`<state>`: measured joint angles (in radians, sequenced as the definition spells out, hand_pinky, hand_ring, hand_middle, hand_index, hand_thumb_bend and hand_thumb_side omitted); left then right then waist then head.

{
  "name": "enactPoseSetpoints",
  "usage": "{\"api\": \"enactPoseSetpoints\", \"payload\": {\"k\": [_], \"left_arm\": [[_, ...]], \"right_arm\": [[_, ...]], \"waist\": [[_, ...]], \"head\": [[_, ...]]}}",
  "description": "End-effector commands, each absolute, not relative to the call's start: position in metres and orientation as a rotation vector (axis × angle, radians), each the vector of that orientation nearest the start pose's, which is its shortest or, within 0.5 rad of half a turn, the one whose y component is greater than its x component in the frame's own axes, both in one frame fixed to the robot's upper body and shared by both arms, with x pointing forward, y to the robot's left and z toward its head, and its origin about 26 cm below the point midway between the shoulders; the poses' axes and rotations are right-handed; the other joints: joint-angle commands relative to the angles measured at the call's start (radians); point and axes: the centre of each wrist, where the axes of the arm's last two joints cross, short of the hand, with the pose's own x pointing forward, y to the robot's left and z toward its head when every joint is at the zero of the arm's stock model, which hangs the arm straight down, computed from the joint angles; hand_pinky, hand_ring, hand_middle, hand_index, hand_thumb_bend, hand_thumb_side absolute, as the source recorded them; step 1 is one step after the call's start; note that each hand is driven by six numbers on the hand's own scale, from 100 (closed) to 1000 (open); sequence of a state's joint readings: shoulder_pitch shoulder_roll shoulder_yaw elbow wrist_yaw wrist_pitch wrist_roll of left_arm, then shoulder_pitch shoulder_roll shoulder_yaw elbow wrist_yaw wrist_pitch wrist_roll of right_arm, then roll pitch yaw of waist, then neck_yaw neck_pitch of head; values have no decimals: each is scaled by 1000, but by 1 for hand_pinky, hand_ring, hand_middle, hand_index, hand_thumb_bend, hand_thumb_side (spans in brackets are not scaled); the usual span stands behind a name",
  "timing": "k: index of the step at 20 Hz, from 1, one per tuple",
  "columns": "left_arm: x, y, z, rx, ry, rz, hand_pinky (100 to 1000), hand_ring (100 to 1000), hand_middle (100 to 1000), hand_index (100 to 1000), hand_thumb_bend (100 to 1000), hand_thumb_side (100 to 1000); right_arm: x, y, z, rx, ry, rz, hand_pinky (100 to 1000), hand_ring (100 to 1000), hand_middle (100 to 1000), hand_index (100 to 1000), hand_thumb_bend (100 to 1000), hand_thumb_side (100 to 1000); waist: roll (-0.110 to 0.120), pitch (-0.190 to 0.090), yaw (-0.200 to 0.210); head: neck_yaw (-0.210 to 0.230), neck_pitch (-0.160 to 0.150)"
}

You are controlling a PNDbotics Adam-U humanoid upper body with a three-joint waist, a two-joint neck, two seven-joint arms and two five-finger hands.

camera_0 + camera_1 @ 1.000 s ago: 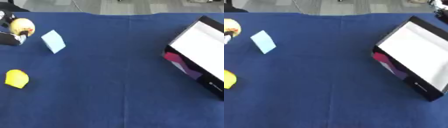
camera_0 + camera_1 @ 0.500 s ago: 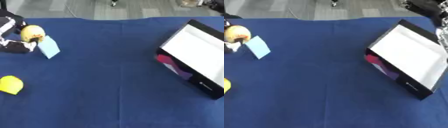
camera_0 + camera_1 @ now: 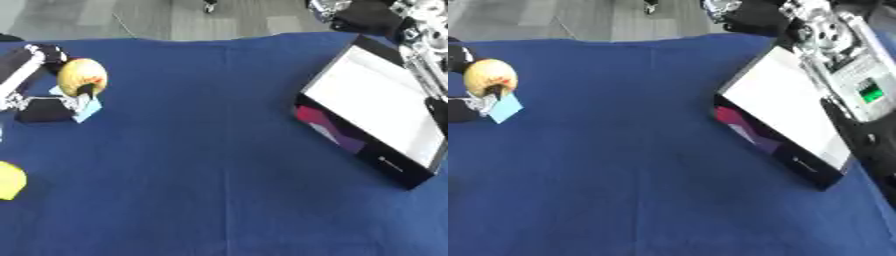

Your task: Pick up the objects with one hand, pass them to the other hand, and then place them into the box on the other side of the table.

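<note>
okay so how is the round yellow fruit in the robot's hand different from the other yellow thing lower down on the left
The round yellow fruit is held in the left hand, up by the table's far left; the other yellow thing lies alone on the blue cloth, nearer the camera. The fruit shows whole, with a reddish blush; the other is plain yellow, cut by the picture's edge. Both are yellow.

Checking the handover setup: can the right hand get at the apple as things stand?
Probably not yet. The apple sits in the left hand at the far left, while the right hand is above the box, at the right.
</note>
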<state>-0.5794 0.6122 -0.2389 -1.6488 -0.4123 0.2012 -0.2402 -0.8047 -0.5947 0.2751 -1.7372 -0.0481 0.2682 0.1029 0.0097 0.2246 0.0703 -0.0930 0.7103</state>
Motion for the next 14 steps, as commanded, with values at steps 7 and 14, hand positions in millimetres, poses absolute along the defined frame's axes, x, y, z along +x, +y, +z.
{"api": "enactPoseSetpoints", "payload": {"k": [7,14], "left_arm": [[365,245,210,673,-1851,-1084,769,714,638,577,100,192],[366,230,202,650,-1930,-1052,767,712,634,580,100,212]], "right_arm": [[366,-183,305,-232,-2063,1051,902,818,857,899,100,348],[366,-162,303,-187,-2044,1154,902,815,855,898,100,348]], "waist": [[-12,-38,3],[-11,-39,9]], "head": [[-24,4],[-32,7]]}}
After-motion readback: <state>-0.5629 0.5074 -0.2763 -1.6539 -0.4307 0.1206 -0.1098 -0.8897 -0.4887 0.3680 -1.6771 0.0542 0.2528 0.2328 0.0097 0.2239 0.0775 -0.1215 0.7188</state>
